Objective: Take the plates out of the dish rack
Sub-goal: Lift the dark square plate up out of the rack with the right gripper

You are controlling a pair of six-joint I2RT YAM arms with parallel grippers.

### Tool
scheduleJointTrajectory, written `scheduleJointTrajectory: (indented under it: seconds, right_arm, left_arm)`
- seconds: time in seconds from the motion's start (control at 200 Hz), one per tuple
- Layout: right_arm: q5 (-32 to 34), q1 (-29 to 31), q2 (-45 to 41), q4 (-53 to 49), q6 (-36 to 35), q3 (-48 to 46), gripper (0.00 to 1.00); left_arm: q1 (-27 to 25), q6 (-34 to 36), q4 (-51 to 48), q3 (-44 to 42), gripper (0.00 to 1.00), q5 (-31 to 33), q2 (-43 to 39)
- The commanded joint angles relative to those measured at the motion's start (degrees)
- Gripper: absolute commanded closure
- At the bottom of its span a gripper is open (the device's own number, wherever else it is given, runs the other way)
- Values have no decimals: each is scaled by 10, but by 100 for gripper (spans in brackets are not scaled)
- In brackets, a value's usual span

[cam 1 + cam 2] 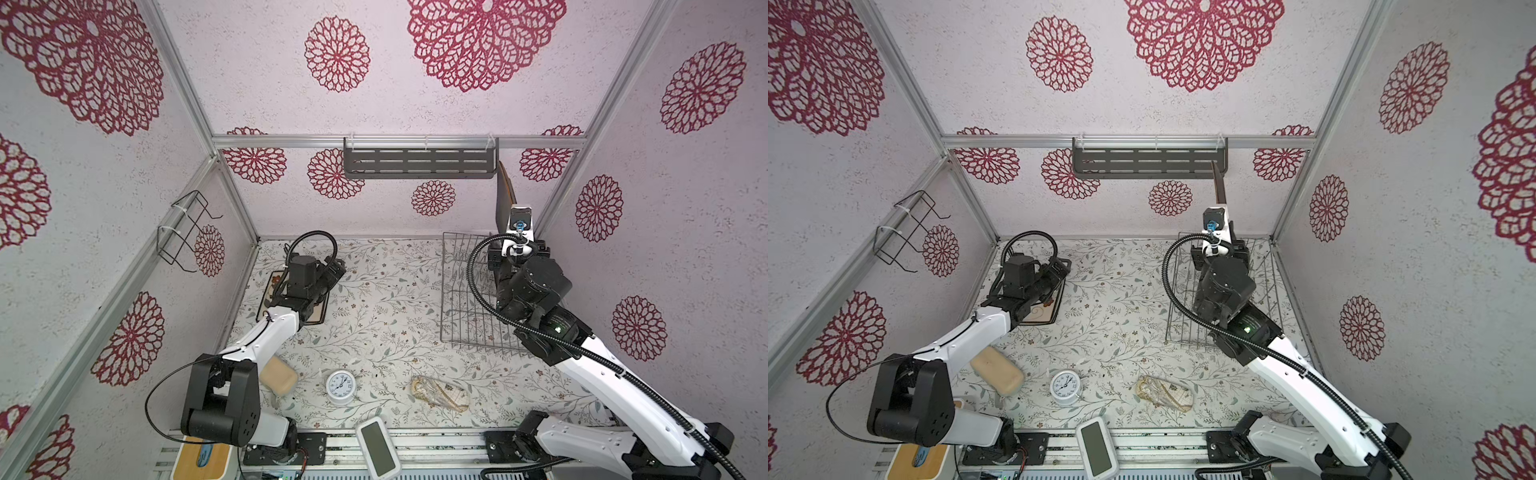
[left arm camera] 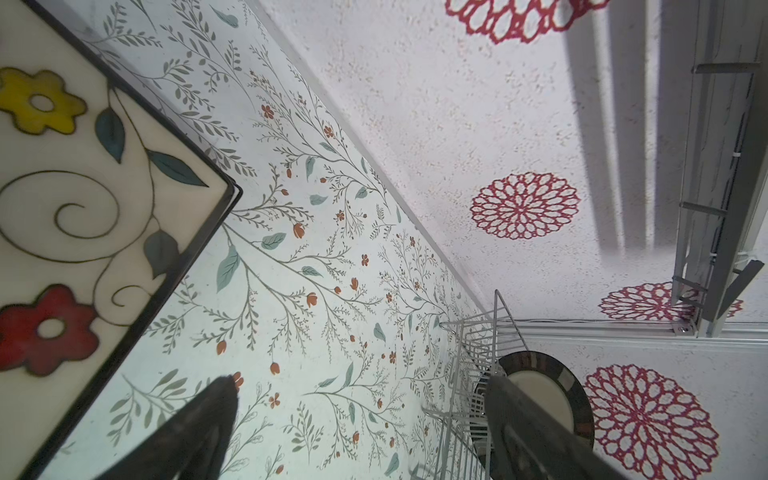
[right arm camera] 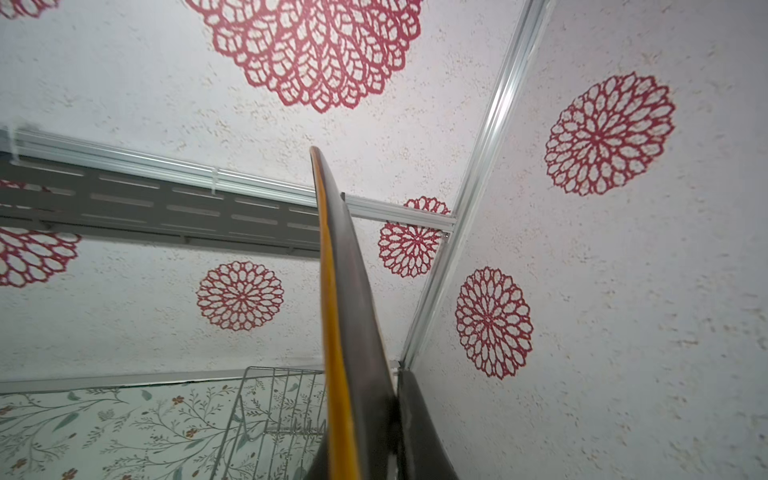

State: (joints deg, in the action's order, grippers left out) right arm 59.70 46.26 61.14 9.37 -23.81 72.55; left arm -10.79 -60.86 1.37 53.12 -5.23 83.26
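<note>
1. Right wrist view: my right gripper [image 3: 365, 457] is clamped tight on a dark brown square plate [image 3: 347, 291]. The plate is seen edge on, with an orange-yellow line along its rim, and stands upright out of my fingers [image 3: 419, 424].
2. Below that plate sits the silver wire dish rack [image 3: 274, 407], in the back right corner of the floral table [image 3: 104, 424].
3. In both top views the brown plate [image 1: 505, 195] [image 1: 1219, 183] rises past my right wrist over the rack's [image 1: 461, 299] far end. Its top corner is near the end of the grey slotted shelf [image 1: 419, 162] on the back wall. My arm hides its lower edge, so I cannot tell whether it touches the wires.
4. My left gripper [image 2: 361, 378] has its fingers spread wide, with bare table and part of the rack showing between them. It hovers by a corner of the flower-painted rectangular plate [image 2: 83, 208], which lies flat on the table's left side [image 1: 270, 291].
5. From my left wrist, a round cream plate [image 2: 577, 399] with a brown-striped rim stands upright in the rack, partly behind one of my fingers [image 2: 532, 432].
6. Towards the front, well apart from the rack, lie a small white clock [image 1: 340, 384], a beige block [image 1: 278, 376] and a clear wrapped packet [image 1: 440, 392].
</note>
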Motion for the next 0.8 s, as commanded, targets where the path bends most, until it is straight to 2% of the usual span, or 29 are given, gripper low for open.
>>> scheduleJointTrajectory:
  seconds: [0.0, 0.24, 0.615, 0.796]
  right_arm:
    - [9, 32, -13, 160, -31, 50, 100]
    - [-6, 95, 9, 225, -24, 37, 100]
    - [-79, 110, 27, 178, 174, 12, 100]
    - [-80, 109, 61, 179, 241, 2, 100]
  left_arm:
    - [-6, 11, -6, 18, 3, 8, -16]
    - [-6, 14, -12, 19, 3, 11, -25]
    - [-5, 21, -15, 0, 3, 10, -50]
    - [-2, 22, -16, -5, 3, 9, -59]
